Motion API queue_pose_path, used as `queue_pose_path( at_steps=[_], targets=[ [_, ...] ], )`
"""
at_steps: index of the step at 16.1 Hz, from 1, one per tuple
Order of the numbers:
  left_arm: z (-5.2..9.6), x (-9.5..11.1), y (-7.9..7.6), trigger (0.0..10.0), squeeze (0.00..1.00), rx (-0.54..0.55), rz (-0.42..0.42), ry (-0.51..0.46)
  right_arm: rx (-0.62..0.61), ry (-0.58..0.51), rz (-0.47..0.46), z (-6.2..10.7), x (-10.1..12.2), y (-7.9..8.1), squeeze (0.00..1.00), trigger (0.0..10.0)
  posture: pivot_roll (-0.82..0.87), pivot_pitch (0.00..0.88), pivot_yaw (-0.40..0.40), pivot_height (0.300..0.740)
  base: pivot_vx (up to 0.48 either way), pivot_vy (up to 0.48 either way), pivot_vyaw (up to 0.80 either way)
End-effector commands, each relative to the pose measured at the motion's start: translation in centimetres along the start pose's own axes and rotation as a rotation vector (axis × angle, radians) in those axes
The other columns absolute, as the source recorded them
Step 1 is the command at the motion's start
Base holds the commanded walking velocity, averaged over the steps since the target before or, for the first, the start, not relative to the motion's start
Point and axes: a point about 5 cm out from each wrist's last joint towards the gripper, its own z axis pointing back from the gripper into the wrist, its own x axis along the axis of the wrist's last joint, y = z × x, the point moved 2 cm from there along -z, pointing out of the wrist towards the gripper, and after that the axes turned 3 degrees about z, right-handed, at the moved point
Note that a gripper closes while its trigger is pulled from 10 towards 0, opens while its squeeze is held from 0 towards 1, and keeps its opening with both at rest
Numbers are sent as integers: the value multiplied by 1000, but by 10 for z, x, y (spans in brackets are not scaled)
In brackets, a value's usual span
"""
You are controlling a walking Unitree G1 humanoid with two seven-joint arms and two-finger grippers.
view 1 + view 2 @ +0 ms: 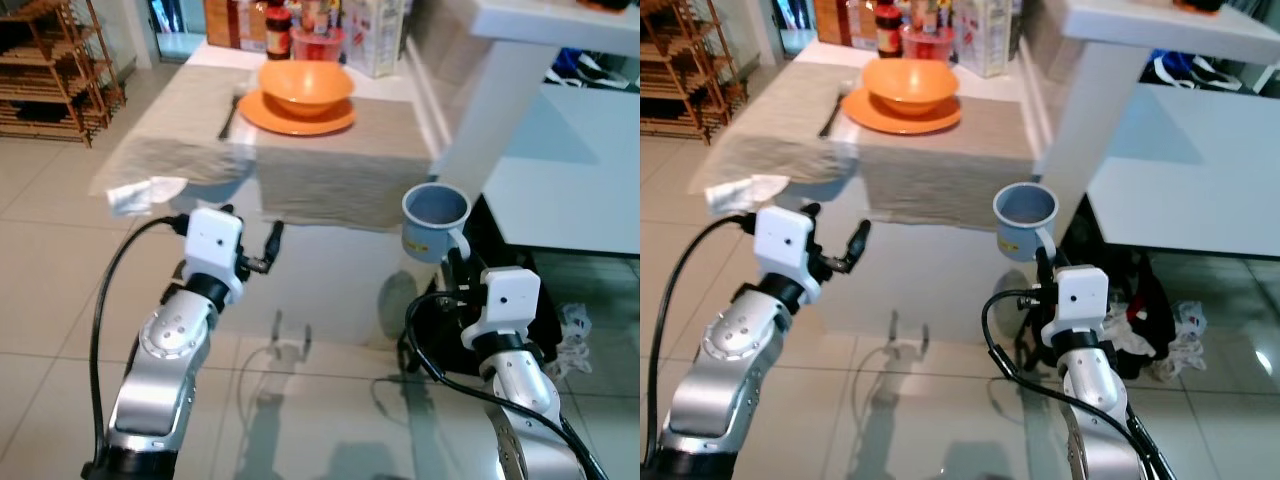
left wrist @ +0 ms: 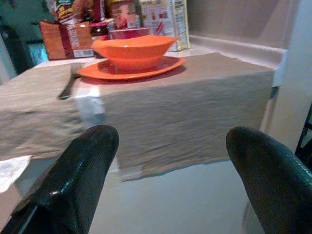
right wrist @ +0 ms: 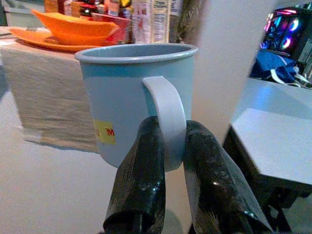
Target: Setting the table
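A light blue enamel mug (image 1: 434,219) hangs upright in the air in front of the table, and my right gripper (image 3: 168,146) is shut on its handle (image 3: 165,119). My left gripper (image 1: 255,248) is open and holds nothing, raised before the table's front edge. On the table, a beige cloth (image 1: 330,160) carries an orange bowl (image 1: 306,83) on an orange plate (image 1: 297,115). A dark utensil (image 1: 229,115) lies to the left of the plate. The left wrist view looks between its fingers (image 2: 80,175) at the same bowl (image 2: 134,48).
Jars, bottles and cartons (image 1: 300,25) stand along the table's back edge. A white pillar and counter (image 1: 520,90) rise to the right, close to the mug. A wooden rack (image 1: 45,65) stands far left. A crumpled white paper (image 1: 140,192) sits at the cloth's left corner. Tiled floor lies below.
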Motion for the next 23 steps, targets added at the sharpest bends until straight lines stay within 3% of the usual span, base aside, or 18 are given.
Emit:
queue_pose_path(
  at_steps=[1,16,19,23],
  targets=[
    [-4,2,-6,10000,0,-14,5,-2,-23,-9,24,-1,2,-9,4,0,-17,0,-35,740,0,-480,0],
    [-14,0,0,10000,0,-13,-48,9,-18,-9,10,-7,-4,-6,0,0,40,0,-36,740,0,-480,0],
    [-18,0,-2,10000,0,-20,-53,8,-15,-19,10,-10,-2,-6,0,0,23,0,-32,740,0,0,0],
    [-17,-2,-1,10000,0,-29,-42,24,-16,-41,20,-11,2,-9,0,0,-4,0,-11,740,0,-480,0]
  ],
)
